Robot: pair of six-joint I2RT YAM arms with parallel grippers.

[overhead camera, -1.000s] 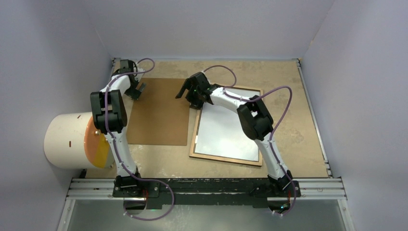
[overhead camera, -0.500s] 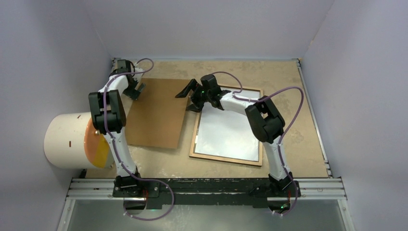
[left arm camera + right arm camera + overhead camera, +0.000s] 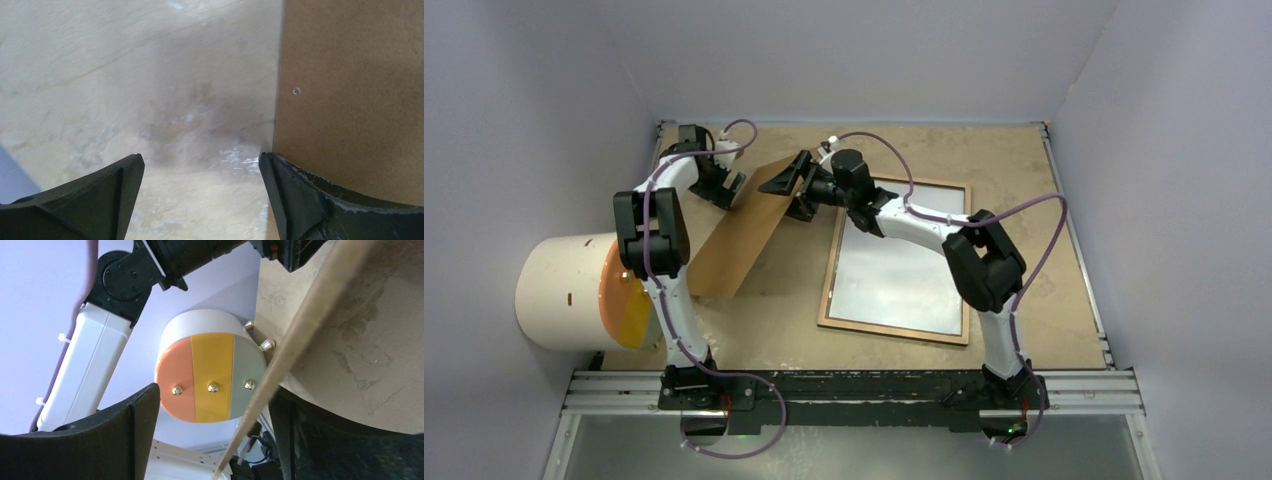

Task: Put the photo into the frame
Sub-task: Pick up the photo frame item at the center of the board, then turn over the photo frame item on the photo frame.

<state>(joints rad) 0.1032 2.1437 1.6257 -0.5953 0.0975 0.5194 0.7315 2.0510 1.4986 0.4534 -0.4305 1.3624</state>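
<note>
The frame (image 3: 892,330) lies back up on the table, right of centre. Inside it the photo (image 3: 899,270) lies white side up. A brown backing board (image 3: 744,225) stands tilted to the left of the frame, its right edge raised. My right gripper (image 3: 786,190) is open around that raised edge. In the right wrist view the board's thin edge (image 3: 310,310) runs between the jaws of the right gripper (image 3: 217,390), close to the right finger. My left gripper (image 3: 724,188) is open at the board's far left corner. In the left wrist view the left gripper (image 3: 200,165) has its right finger against the board (image 3: 350,75).
A white drum (image 3: 564,290) with an orange, yellow and pale face lies at the table's left side, also seen as the drum (image 3: 210,377) past the right jaws. Bare tan tabletop (image 3: 1024,170) surrounds the frame. Pale grey walls close in three sides.
The right gripper moved left and up, raising the board's right edge from flat to steeply tilted. Its jaws narrowed slightly. The left gripper shifted a little toward the board's corner.
</note>
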